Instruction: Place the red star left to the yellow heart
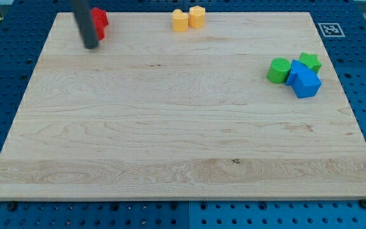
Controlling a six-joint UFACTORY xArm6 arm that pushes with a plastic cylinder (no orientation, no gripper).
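Note:
The red star (100,20) lies near the top left of the wooden board (183,140), partly hidden by my rod. My tip (91,45) rests on the board just left of and below the red star, touching or nearly touching it. The yellow heart (180,21) sits at the top centre, touching a second yellow block (197,16) on its right. The red star is well to the left of the yellow heart, with a wide gap between them.
A cluster sits at the right side: a green cylinder (278,70), a green star (309,62) and two blue blocks (304,81) pressed together. A fiducial marker (330,29) is at the board's top right corner.

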